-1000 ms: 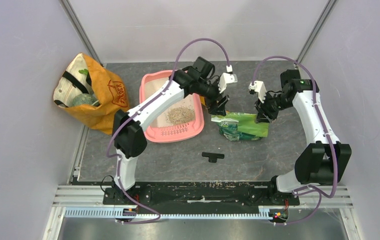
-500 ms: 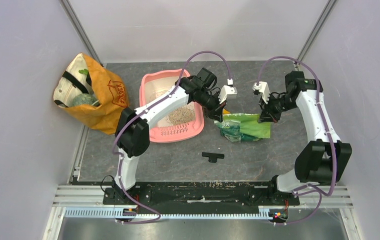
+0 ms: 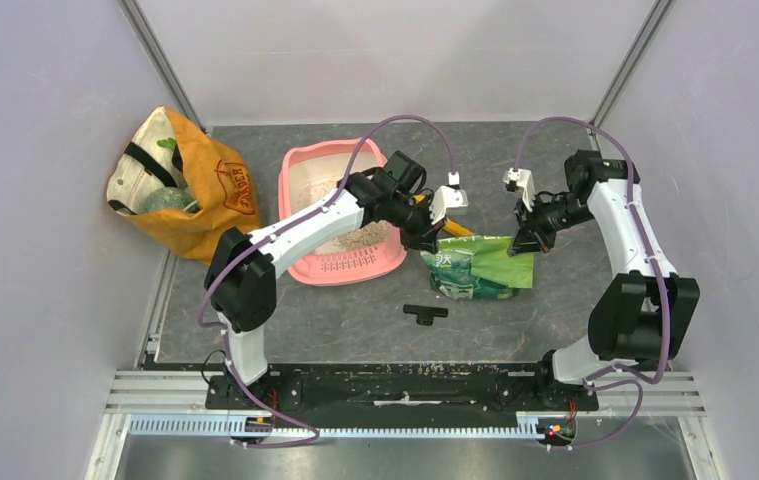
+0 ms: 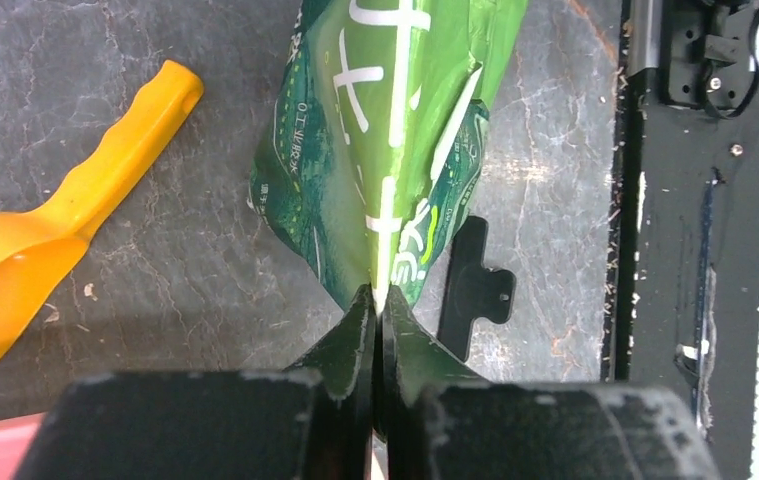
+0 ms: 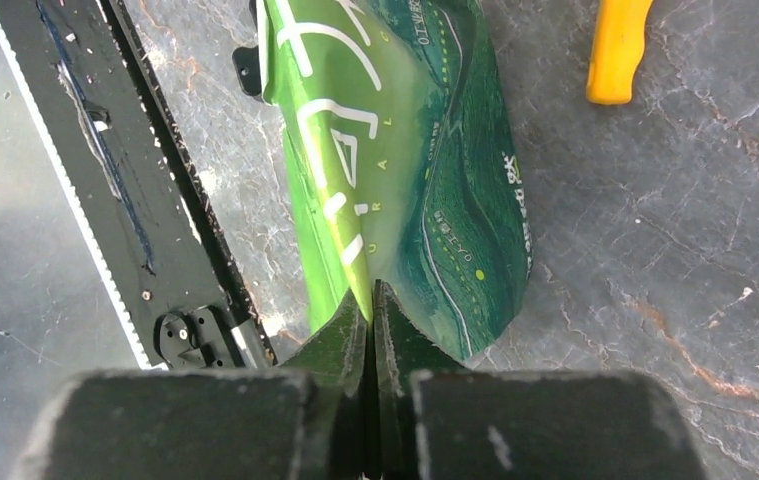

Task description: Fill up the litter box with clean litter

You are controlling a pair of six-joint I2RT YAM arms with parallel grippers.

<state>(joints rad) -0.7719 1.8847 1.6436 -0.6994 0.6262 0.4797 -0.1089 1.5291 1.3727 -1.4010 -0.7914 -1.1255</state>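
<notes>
The litter box sits on the grey table left of centre, a pink tray with its slotted lip at the near short end, and a small pile of litter lies loose on its pale floor towards that end, partly hidden under the left arm, which reaches across the tray from above. Just right of the tray, the left gripper has its fingers pressed together on one edge of the green foil bag, with the foil pinched thin between the tips. The right gripper is likewise clamped on the bag's opposite edge, so both arms hold the same bag between them, with the left gripper on the side nearer the tray. The bag stretches away from both sets of fingers towards the near edge of the table; whether its far end rests on the surface or hangs just above it cannot be told. An orange plastic scoop lies on the table just beside the bag, between it and the tray, with its handle pointing towards the bag. A small black T-shaped piece lies on the table nearer the arm bases, close to the bag's far end. An orange-tan fabric bag stands at the table's left edge, well apart from the grippers
</notes>
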